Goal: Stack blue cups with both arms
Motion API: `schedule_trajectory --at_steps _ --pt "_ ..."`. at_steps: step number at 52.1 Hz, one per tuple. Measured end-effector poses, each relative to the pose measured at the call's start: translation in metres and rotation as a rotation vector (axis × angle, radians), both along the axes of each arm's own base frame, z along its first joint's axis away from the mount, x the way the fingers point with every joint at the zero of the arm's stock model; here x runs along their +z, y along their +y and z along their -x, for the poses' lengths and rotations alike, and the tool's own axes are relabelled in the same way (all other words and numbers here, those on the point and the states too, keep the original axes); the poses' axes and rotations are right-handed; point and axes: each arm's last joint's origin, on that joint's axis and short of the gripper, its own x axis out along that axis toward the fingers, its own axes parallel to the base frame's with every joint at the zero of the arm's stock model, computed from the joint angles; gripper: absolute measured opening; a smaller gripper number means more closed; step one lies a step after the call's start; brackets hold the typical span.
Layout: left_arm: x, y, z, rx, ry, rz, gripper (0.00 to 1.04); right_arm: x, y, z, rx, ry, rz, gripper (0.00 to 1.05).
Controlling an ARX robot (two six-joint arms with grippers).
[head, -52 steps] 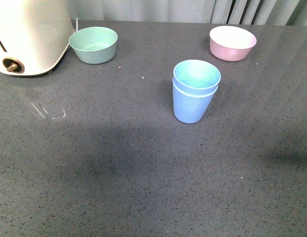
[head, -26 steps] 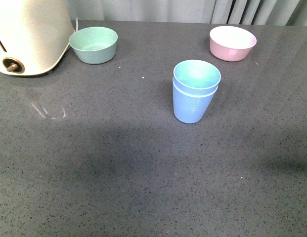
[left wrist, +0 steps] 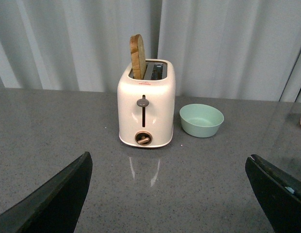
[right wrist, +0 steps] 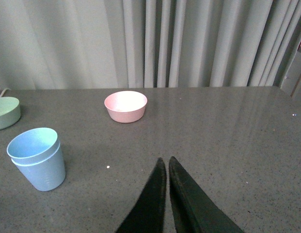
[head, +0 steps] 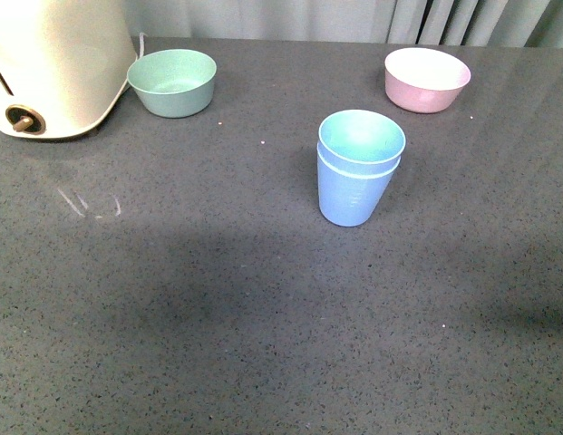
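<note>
cups [head: 358, 168]: 2 nested upright, stacking looks done | left gripper [left wrist: 169, 194]: spread wide, empty, toaster [left wrist: 146, 109] ahead | right gripper [right wrist: 166, 199]: pinched closed, empty, well clear of cups

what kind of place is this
Probably a kitchen-style counter set up for testing: a dark speckled countertop, a cream toaster holding a bread slice, and bowls beside stacked blue cups.

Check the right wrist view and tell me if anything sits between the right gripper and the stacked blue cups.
Nothing visible does. Only bare table lies between the right gripper and the blue cups; the pink bowl stands farther back.
</note>
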Motion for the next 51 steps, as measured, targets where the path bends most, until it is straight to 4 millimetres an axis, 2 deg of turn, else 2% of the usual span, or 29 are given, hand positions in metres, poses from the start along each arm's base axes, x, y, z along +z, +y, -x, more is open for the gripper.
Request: schedule_trajectory --at_steps 5,12,24,51 --pt "0.0000 0.0000 0.0000 0.000 0.000 0.000 0.96 0.0000 0.0000 0.0000 0.000 0.000 0.000 0.22" --pt "0.0000 0.0000 0.0000 0.000 0.000 0.000 0.96 0.0000 0.0000 0.0000 0.000 0.000 0.000 0.54" --pt "0.0000 0.0000 0.0000 0.000 0.000 0.000 0.96 0.0000 0.0000 0.0000 0.000 0.000 -0.001 0.97" --pt "0.0000 0.0000 0.0000 0.000 0.000 0.000 0.96 0.0000 0.0000 0.0000 0.000 0.000 -0.003 0.96"
